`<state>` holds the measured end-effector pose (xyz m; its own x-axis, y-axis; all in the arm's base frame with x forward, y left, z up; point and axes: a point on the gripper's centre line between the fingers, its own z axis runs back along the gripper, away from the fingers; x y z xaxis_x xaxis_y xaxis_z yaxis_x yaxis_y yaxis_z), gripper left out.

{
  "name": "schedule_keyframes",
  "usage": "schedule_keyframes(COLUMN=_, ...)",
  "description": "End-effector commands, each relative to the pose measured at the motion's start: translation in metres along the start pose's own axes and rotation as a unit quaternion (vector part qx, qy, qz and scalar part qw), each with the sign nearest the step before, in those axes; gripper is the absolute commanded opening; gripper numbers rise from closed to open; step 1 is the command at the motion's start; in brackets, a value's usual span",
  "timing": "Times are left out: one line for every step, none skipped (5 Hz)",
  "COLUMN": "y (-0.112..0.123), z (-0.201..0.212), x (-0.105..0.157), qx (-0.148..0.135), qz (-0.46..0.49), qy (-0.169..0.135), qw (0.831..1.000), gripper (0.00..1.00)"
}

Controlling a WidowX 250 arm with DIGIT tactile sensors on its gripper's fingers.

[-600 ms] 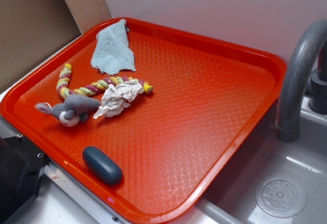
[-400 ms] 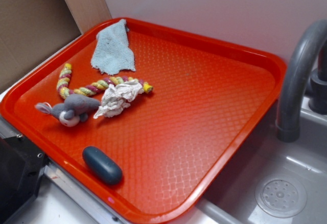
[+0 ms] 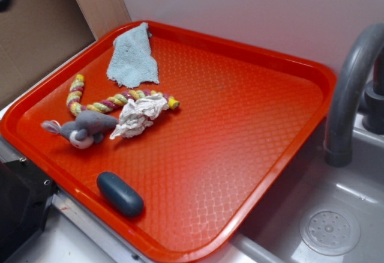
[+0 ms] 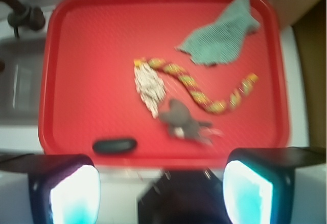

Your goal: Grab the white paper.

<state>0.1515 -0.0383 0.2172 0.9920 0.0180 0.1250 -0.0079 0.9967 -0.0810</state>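
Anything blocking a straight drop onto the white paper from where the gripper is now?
Nothing covers the white paper from above. The open gripper is high above the red tray's near edge. The grey mouse and braided rope touch the paper, so the fingers could snag them.

Glossy textured plastic tray (image 3: 264, 113); wrinkled white paper (image 3: 139, 115); fuzzy terry cloth (image 3: 132, 59); braided rope (image 3: 108, 103); plush mouse (image 3: 84, 128); smooth pebble (image 3: 120, 194).

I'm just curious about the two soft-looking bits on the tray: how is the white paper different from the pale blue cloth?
The white paper is crumpled into a ragged wad; the blue cloth lies flat and spread. The paper is off-white and smaller, the cloth blue-grey and larger. The paper touches the rope toy beside the plush mouse; the cloth sits near the tray's far corner. Both rest on the red tray.
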Motion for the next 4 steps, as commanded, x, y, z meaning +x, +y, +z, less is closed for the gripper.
schedule_keyframes(y=-0.026, z=-0.041, x=0.036, qx=0.002, qz=-0.035, qy=-0.053, qw=0.998, gripper=1.0)
schedule_keyframes(y=-0.03, z=-0.074, x=0.04, qx=0.022, qz=-0.061, qy=-0.029, qw=0.997, gripper=1.0)
schedule_keyframes(y=-0.027, z=-0.115, x=0.038, qx=0.052, qz=-0.082, qy=-0.004, qw=0.995, gripper=1.0)
schedule_keyframes(y=-0.02, z=-0.143, x=0.032, qx=0.08, qz=-0.09, qy=0.021, qw=0.993, gripper=1.0)
